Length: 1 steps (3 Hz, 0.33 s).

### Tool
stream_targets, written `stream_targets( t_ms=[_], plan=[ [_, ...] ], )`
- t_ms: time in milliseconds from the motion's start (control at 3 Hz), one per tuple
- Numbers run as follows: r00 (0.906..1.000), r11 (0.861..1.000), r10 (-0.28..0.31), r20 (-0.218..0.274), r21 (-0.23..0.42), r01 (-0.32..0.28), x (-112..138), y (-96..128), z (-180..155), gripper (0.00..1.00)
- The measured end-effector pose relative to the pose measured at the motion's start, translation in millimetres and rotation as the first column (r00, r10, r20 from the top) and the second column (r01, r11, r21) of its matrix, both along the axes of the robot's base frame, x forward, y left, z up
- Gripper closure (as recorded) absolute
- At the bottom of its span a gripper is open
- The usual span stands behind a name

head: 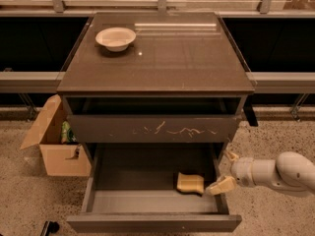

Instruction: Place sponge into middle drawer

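The pale yellow sponge (190, 182) lies on the grey floor of the pulled-out middle drawer (154, 223), at its right side. My gripper (225, 171) is just right of the sponge, over the drawer's right wall. It is open, with one yellowish finger (220, 186) close beside the sponge and the other (231, 156) farther back. It holds nothing. The white arm reaches in from the right edge of the view.
The drawer above (155, 128), with pale scratches on its front, is slightly open. A white bowl (115, 38) stands on the cabinet top at the back left. An open cardboard box (54, 144) sits on the floor left of the cabinet.
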<state>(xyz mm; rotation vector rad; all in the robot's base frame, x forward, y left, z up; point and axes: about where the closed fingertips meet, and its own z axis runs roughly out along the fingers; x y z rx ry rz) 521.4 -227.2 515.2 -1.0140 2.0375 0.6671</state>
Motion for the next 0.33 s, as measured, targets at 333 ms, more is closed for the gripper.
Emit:
stream_targets(
  t_ms=[333],
  plan=[
    [0.9997,0.998,-0.024,-0.006,0.051,0.025,-11.4,-20.4,14.3,0.00]
  ],
)
